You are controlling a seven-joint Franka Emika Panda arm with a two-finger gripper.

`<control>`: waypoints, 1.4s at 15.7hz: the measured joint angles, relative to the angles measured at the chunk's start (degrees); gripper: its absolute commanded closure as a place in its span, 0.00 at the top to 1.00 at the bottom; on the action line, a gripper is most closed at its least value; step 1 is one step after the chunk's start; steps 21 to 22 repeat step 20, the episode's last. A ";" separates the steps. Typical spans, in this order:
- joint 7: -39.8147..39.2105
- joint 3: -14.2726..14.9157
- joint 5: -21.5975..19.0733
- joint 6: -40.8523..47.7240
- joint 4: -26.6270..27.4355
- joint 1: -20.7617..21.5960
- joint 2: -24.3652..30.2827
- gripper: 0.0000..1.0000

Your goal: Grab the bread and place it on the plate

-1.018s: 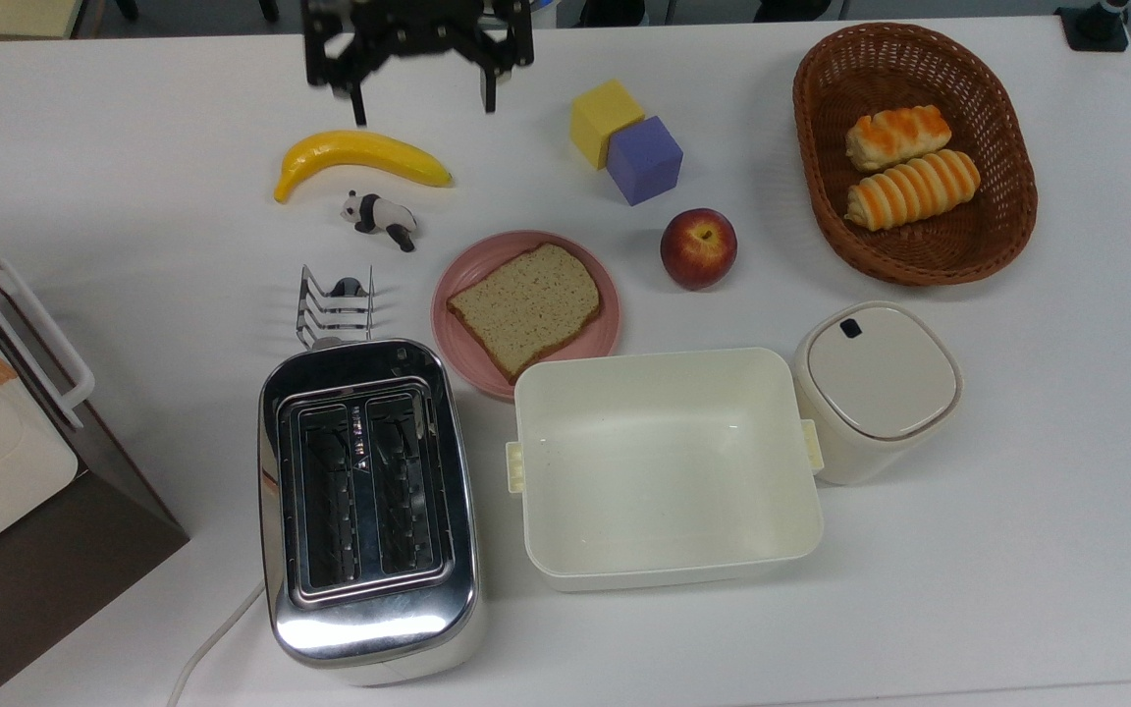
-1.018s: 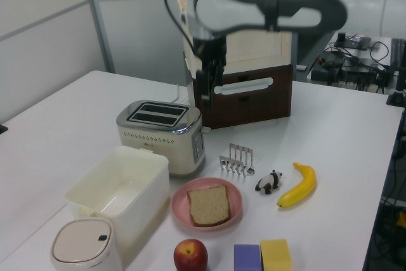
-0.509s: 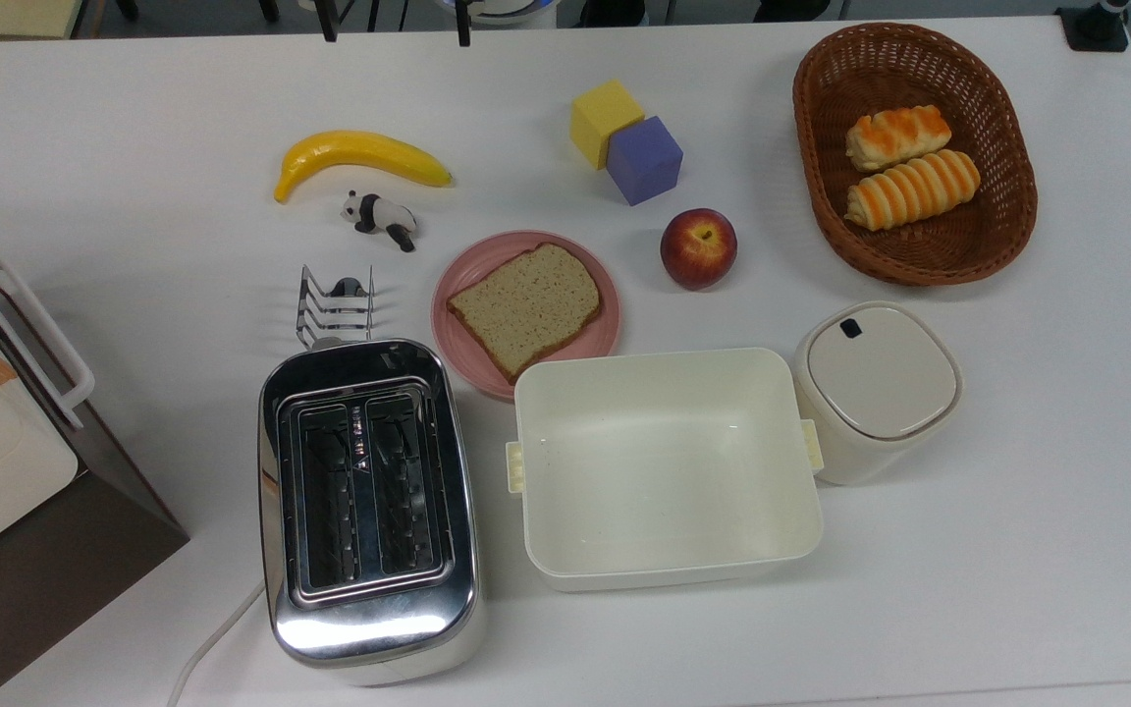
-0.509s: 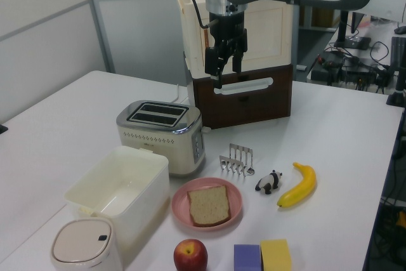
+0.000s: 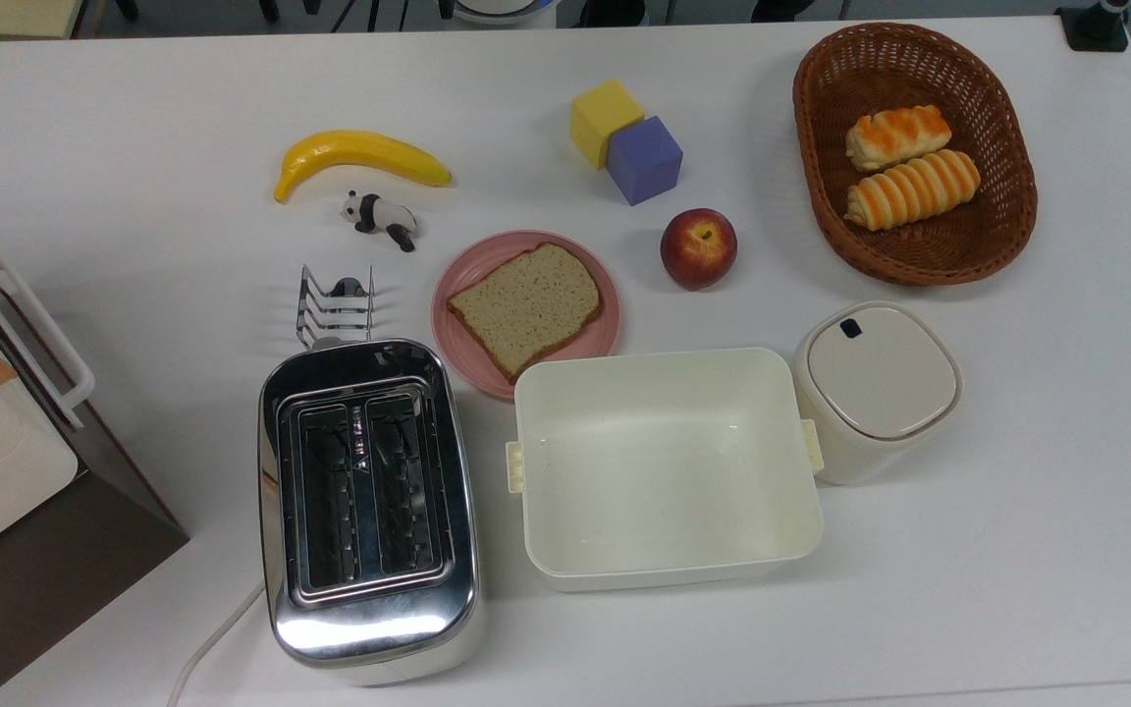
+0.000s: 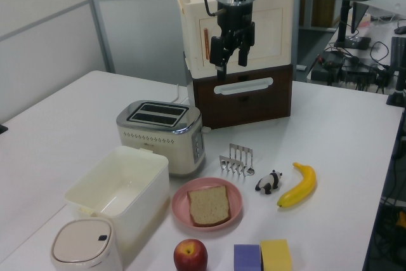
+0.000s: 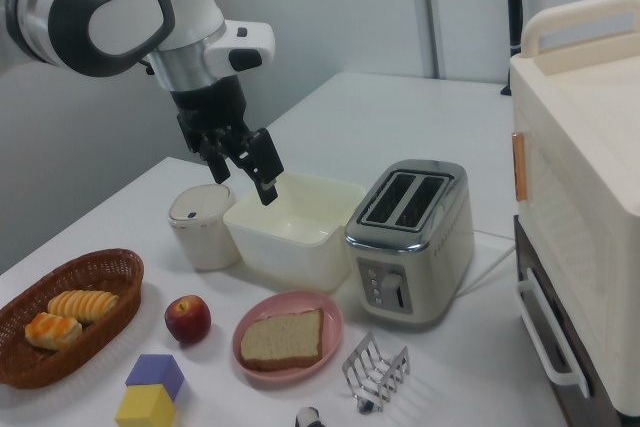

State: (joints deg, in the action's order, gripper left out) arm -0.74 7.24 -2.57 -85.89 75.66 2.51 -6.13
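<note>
I see bread (image 5: 526,309) flat on plate (image 5: 457,270), frame centre; gripper (image 6: 231,47) high, jaws apart, empty. Task looks done.

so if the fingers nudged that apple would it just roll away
Probably. The apple is round and sits free on the bare table, so a side push would likely send it rolling. Its skin looks smooth, so it might slip in a narrow pinch. It seems firm rather than squashy.

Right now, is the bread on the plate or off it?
On it. The bread lies flat inside the rim of the plate, and the gripper hangs open, high above the table.
</note>
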 measured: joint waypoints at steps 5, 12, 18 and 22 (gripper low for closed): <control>0.07 0.05 -3.52 2.28 1.44 -1.52 0.03 1.00; 2.47 0.05 -4.55 2.29 1.66 -1.02 3.32 1.00; 3.98 -0.92 -4.56 -0.53 1.96 0.06 3.34 1.00; 3.98 -0.93 -4.57 -0.72 2.05 0.06 3.34 1.00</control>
